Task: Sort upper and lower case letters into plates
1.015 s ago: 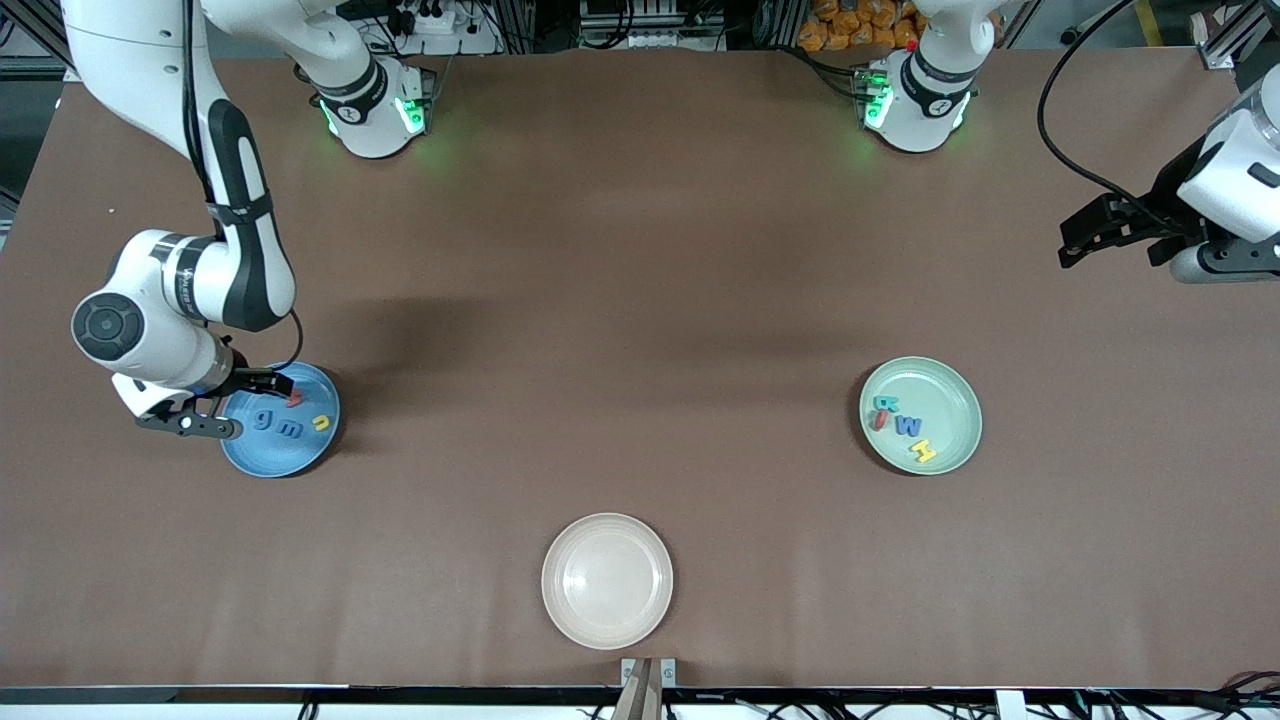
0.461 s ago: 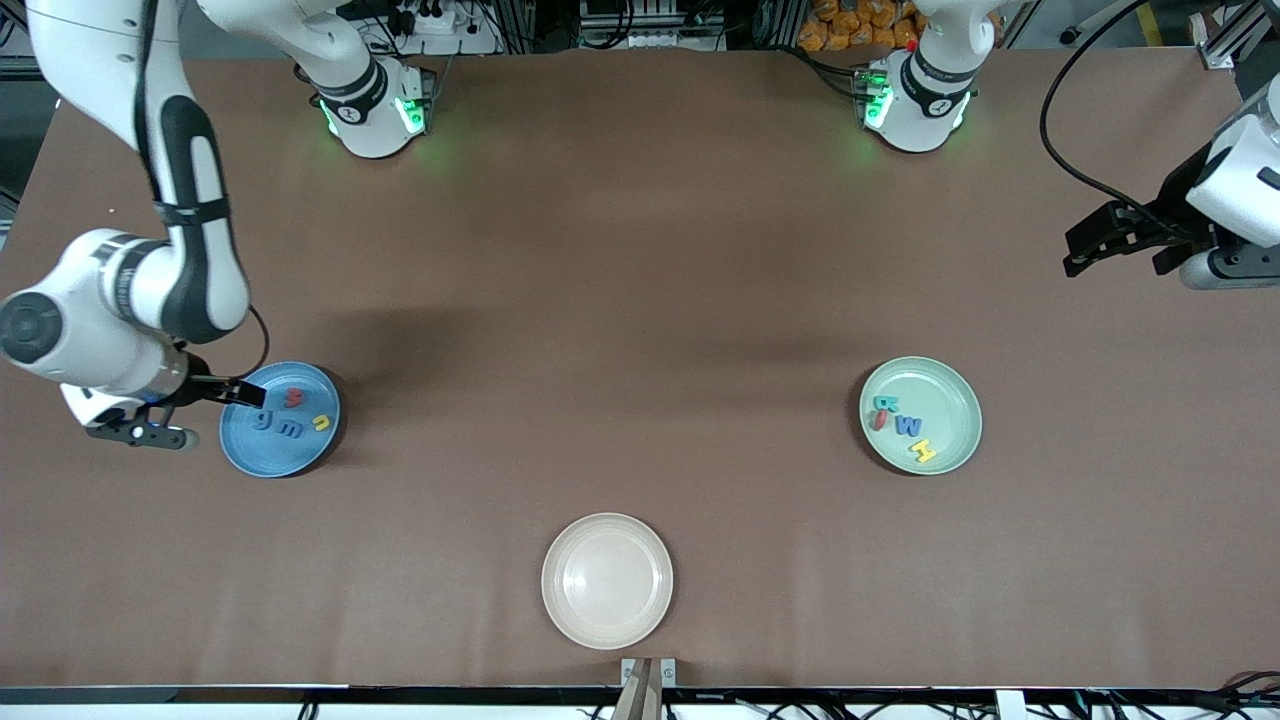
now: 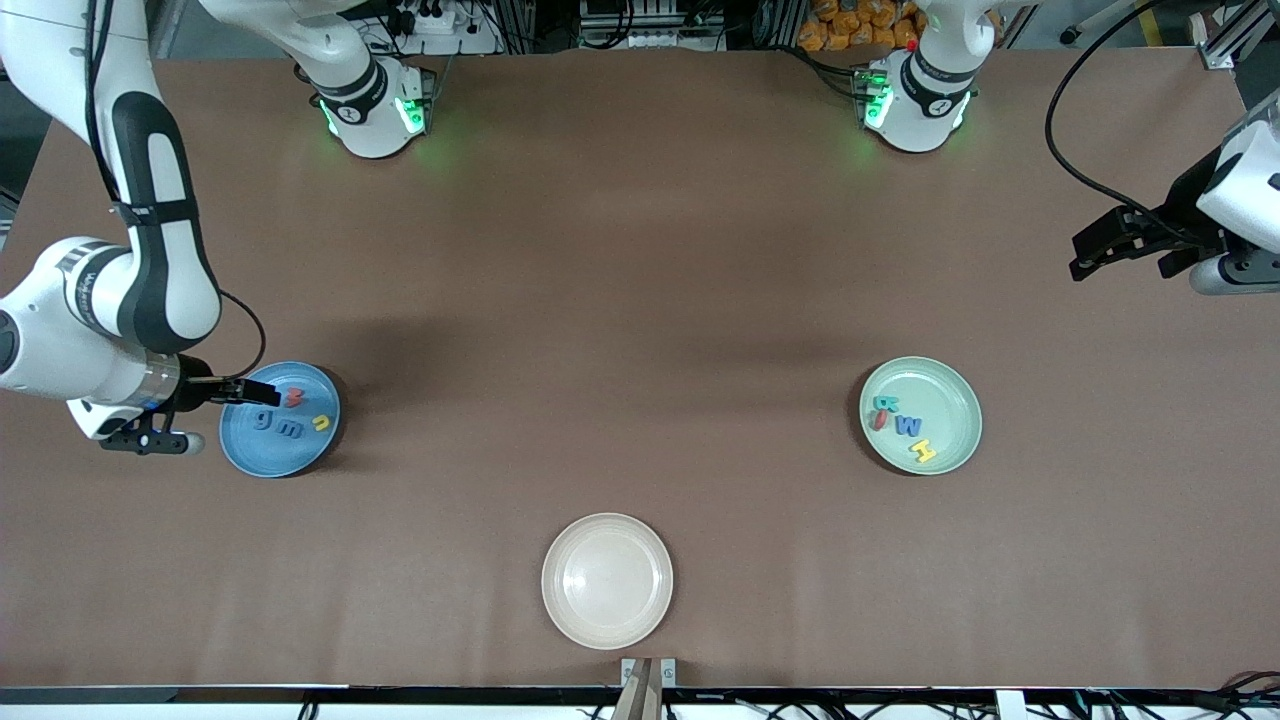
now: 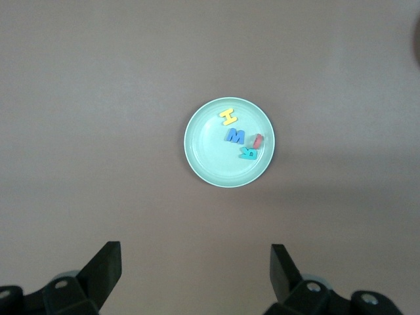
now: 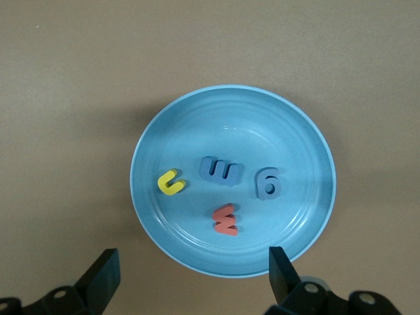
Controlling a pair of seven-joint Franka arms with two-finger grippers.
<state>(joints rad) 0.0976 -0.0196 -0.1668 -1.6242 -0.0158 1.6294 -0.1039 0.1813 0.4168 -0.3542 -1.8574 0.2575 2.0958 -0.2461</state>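
The blue plate [image 3: 255, 455] at the right arm's end of the table holds several letters: a red w [image 3: 294, 398], a blue g [image 3: 263, 420], a blue m [image 3: 290, 430] and a yellow u [image 3: 321, 424]. My right gripper [image 3: 228, 417] hangs open and empty over that plate's rim; its wrist view shows the blue plate [image 5: 289, 138] past the fingertips [image 5: 108, 262]. The mint green plate [image 3: 950, 395] holds a teal R [image 3: 884, 403], red I [image 3: 879, 421], blue M [image 3: 908, 426] and yellow H [image 3: 922, 451]. My left gripper [image 3: 1118, 262] is open, high over bare table, with the mint plate [image 4: 210, 161] far below.
A cream-beige plate [image 3: 607, 580] with nothing in it sits near the table's front edge, midway between the two arms' ends. Brown table surface [image 3: 620, 330] stretches between the plates. The arm bases stand along the table's edge farthest from the front camera.
My right arm has risen a little over the blue plate, leaving the red w in the plate. My left gripper drifted slightly toward its table end.
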